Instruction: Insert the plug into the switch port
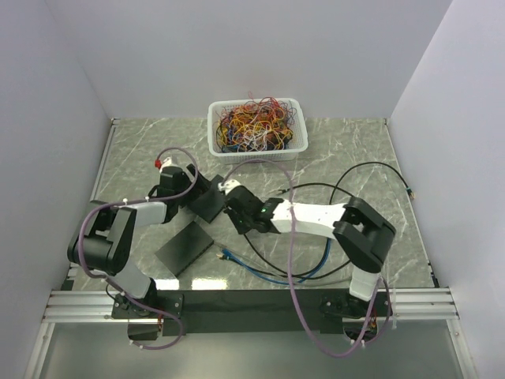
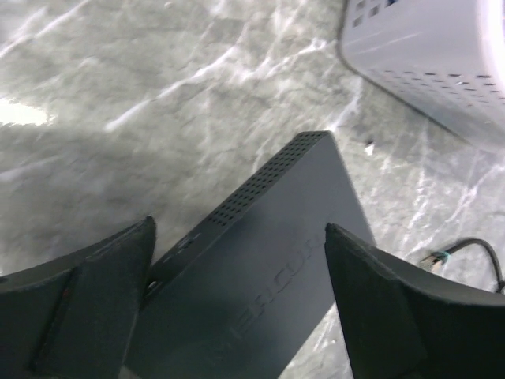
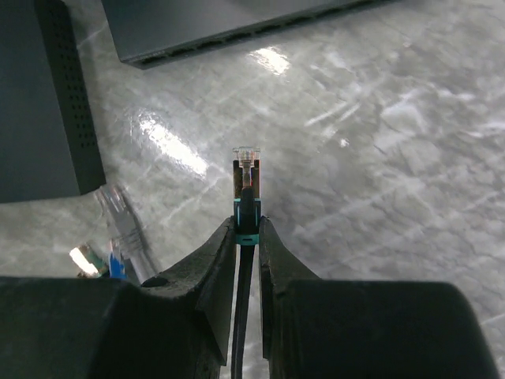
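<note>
My right gripper is shut on the black cable's plug, a clear plug with a teal boot pointing forward over bare table. One black switch lies ahead across the top of the right wrist view, its port side facing the plug, still apart. My left gripper is open, its fingers straddling that switch. From above, the left gripper sits at the switch's left end and the right gripper is just right of it.
A second black switch lies nearer the front; it shows at the left of the right wrist view. Loose plugs and a blue cable lie nearby. A white basket of tangled wires stands at the back.
</note>
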`<state>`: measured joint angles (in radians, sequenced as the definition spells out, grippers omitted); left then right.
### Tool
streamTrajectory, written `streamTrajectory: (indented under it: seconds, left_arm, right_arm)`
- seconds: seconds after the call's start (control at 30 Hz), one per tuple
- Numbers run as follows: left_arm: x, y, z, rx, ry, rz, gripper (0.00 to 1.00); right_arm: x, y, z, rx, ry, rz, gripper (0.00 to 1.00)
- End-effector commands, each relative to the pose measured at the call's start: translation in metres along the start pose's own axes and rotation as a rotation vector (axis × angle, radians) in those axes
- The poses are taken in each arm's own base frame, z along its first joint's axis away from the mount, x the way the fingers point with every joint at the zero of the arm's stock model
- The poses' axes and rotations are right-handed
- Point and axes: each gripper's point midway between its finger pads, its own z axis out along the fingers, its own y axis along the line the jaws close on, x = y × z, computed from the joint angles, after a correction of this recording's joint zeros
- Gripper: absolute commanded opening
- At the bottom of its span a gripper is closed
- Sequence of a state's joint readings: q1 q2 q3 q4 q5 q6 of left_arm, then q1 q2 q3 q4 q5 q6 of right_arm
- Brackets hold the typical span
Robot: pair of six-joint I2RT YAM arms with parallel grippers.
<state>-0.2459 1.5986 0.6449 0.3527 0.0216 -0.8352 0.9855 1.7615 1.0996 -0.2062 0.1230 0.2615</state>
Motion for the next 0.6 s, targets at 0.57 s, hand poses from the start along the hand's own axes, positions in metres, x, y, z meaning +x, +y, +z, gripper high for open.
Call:
streamTrajectory:
  seconds: [0.57]
  left_arm:
    - [0.020,-0.008,-0.012,0.111,0.065,0.124,0.98]
  right_arm:
    - [-0.018,0.021,0.047,0.100,0.052,-0.147,0.00]
